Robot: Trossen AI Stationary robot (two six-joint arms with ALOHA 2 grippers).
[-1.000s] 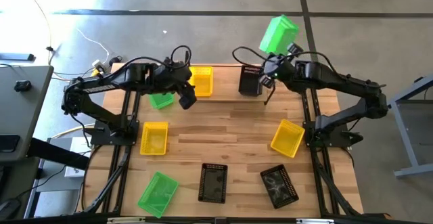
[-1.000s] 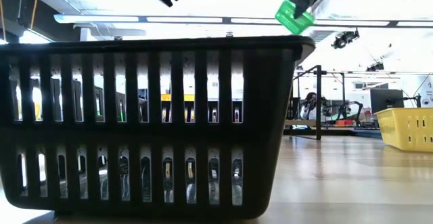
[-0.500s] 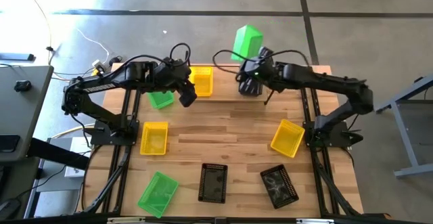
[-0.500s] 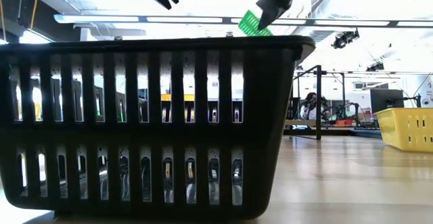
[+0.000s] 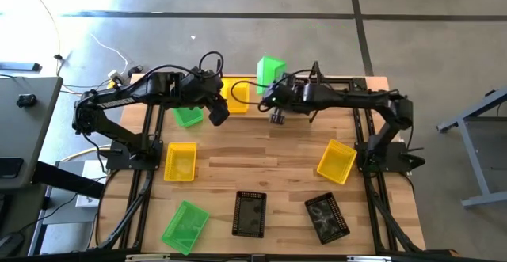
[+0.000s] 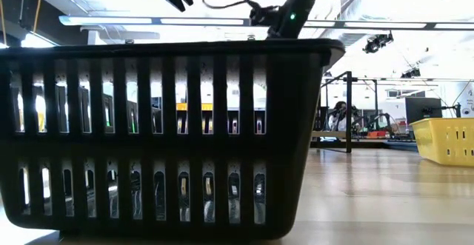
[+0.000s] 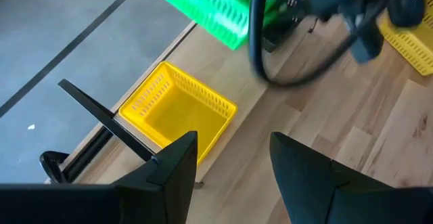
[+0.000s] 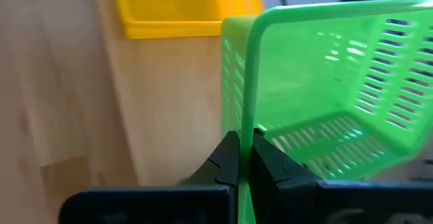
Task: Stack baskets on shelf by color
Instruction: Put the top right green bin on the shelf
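1. The right claw (image 8: 245,158) pinches one wall of a green basket (image 5: 271,69) at its rim, carrying it above the far edge of the desk (image 5: 269,147), just right of the yellow basket (image 5: 235,93) on the shelf (image 7: 243,105).
2. The mesh plastic looks light and stiff but slightly springy; the thin rim pinch suits it, though it may swing.
3. The left claw (image 7: 233,160) hovers spread, empty, near the yellow basket.

Even, bright daylight covers the desk (image 5: 269,147); shadows are faint. Ceiling strip lights (image 6: 222,21) glare above the black basket (image 6: 170,138), which looms backlit.
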